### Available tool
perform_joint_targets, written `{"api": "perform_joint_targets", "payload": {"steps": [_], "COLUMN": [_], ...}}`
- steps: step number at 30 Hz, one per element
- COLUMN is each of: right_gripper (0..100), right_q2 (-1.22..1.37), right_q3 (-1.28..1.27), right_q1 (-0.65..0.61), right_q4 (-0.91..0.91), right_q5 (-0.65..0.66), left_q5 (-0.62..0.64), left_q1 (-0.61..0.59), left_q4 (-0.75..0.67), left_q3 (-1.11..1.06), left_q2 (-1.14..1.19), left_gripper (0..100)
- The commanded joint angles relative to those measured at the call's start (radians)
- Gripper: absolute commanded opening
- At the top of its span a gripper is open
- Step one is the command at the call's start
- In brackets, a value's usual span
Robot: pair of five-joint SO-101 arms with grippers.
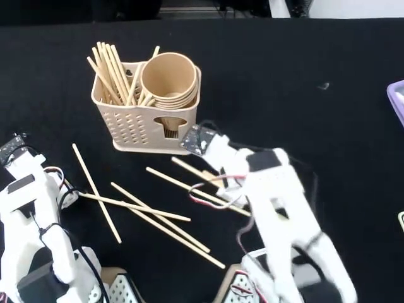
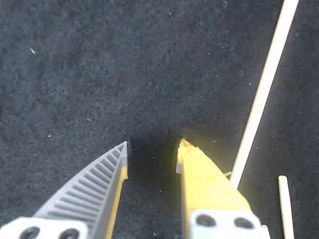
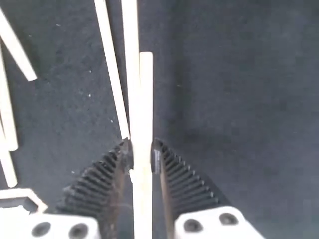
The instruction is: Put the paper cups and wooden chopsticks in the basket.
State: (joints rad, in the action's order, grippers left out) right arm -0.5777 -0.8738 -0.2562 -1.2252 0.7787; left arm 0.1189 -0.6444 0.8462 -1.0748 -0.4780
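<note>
Hidden: in the high view the right arm covers its own fingertips and the middle of the sticks beneath it, so we cannot read the grip from there.
Cut off: a purple object is cropped by the frame's edge, and both arms' bases run out at the near edge.
Hard to tell: in the right wrist view a second stick lies tight against the gripped one, and we cannot say whether the jaws pinch it too.
Right gripper: clamped on a wooden chopstick, a toothed finger pressing each side (the stick's end pokes out ahead of the tips).
Left gripper: jaws apart with bare black tabletop between them; a chopstick runs just beside the yellow finger.
High view alone: we see the basket upright, the stacked paper cups inside it, a bundle of chopsticks leaning in its other end, and loose chopsticks scattered on the cloth in front.
Pose: the right arm stretches forward towards the basket, wrist bent down over the scattered sticks; the left arm sits folded at the near left corner.
</note>
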Motion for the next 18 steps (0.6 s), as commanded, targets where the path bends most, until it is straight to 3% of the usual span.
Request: {"api": "perform_joint_targets", "payload": {"steps": [1,4,7,10,13,18], "right_gripper": [1.1,1.1,1.1,1.1,1.1,1.1], "right_q2": [-0.283,-0.440,-0.564,-0.590,-0.556,-0.492], "right_q3": [0.082,0.142,0.298,0.475,0.573,0.591], "right_q1": [0.009,-0.091,-0.288,-0.437,-0.491,-0.496], "right_q4": [-0.135,-0.258,-0.376,-0.381,-0.255,0.137], "right_q5": [0.014,-0.044,-0.206,-0.373,-0.488,-0.620], "left_q5": [0.008,0.008,0.008,0.008,0.008,0.008], "left_q1": [-0.001,-0.001,-0.001,-0.001,-0.001,-0.001], "left_q4": [-0.011,-0.011,-0.011,-0.011,-0.011,-0.011], "left_q3": [0.007,0.008,0.008,0.008,0.008,0.008], "left_q2": [-0.032,-0.032,-0.032,-0.032,-0.032,-0.032], "left_gripper": [17,17,17,17,17,17]}}
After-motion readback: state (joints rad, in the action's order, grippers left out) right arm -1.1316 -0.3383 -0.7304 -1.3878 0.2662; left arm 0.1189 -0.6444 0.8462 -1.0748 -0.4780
